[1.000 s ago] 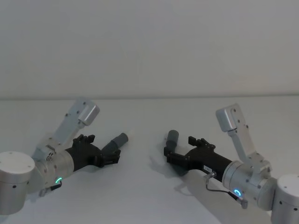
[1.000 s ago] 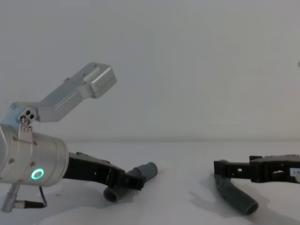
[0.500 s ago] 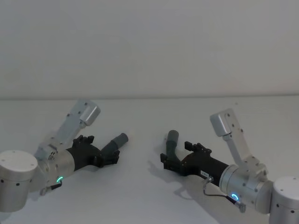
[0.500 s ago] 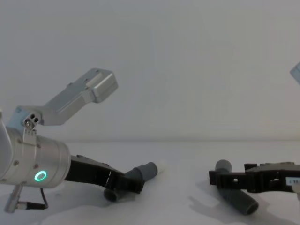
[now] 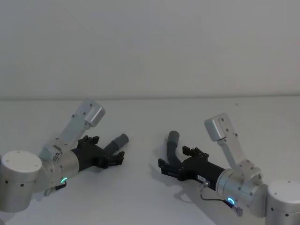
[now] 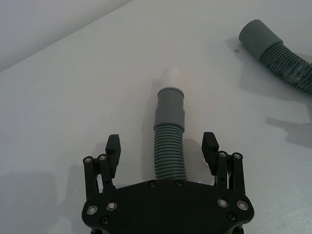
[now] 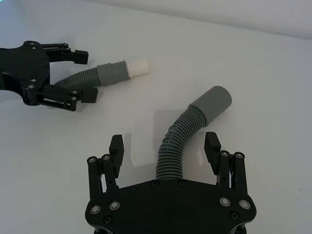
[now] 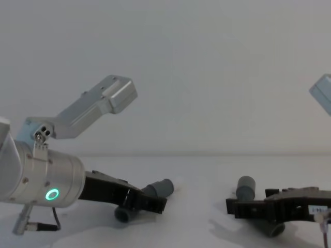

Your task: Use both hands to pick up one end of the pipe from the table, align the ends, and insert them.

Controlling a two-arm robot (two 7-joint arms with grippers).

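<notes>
Black two-fingered left gripper [image 6: 165, 146] low on white matte table [image 5: 140, 192], fingers spread astride dark grey ribbed hose piece [image 6: 169, 124] with white tip [image 6: 171, 76], seemingly untouched, black right gripper [image 7: 165, 145] likewise spread astride curved grey ribbed hose [image 7: 187, 122] lying there, hollow cuff [image 7: 213, 101] forward.

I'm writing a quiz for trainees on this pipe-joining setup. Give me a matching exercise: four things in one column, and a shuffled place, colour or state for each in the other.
Things:
1. left end effector
2. right end effector
3. ring on the left arm
4. table

Descriptions:
A. glowing green
B. open, astride the white-tipped pipe piece
C. plain white
D. open, astride the plain-cuffed pipe piece

Pairs: 1-B; 2-D; 3-A; 4-C
</notes>
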